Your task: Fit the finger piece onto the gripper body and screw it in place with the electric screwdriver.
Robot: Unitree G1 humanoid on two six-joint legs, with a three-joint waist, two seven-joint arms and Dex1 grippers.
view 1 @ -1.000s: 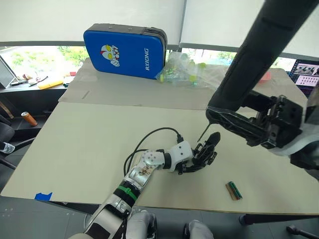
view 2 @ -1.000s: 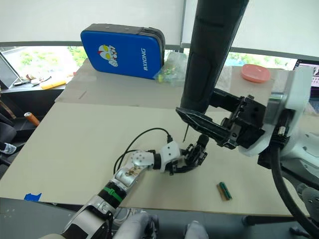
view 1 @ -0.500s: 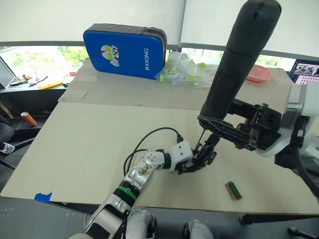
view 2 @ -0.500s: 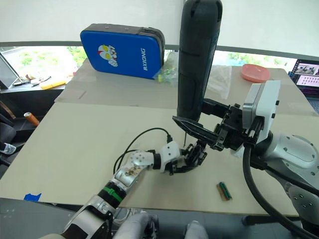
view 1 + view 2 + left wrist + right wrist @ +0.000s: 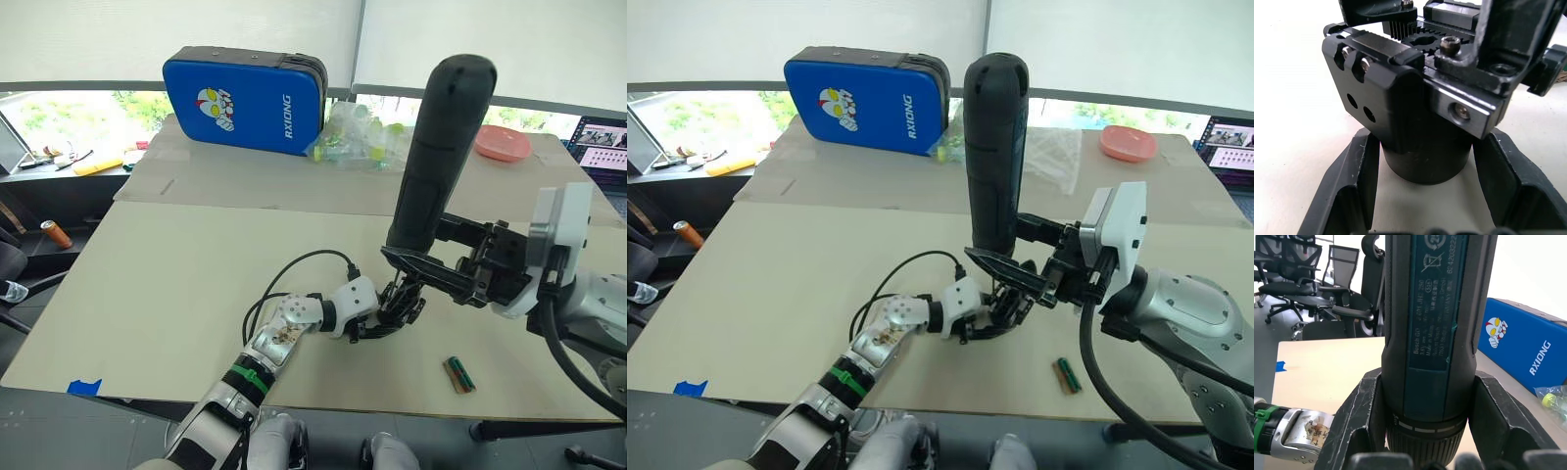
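The small black mechanical gripper body (image 5: 400,305), with its round cylindrical base and brackets, is sitting on the pale beige tabletop (image 5: 176,284) toward the table's near edge, right of centre. The robot's left gripper (image 5: 390,311) is clamping it: in the left wrist view its two black fingers (image 5: 1347,191) are closing snugly on either side of the round base (image 5: 1425,156), probably so the assembly cannot turn or slide while a screw is being driven.

The right gripper (image 5: 1024,266) is holding the thick black matte electric screwdriver (image 5: 436,157) nearly upright, its fingers (image 5: 1498,416) pressing both sides of the barrel just above the collar. The tool is standing directly over the gripper body, at about 12 o'clock from it, seemingly with its tip pointing down at the top brackets. Whether the tip is already seated in a screw head cannot be told, since the fingers are hiding it.

The finger piece cannot be picked out separately among the black parts. A small green and brown object (image 5: 458,374) is lying at about 4 o'clock from the gripper body.
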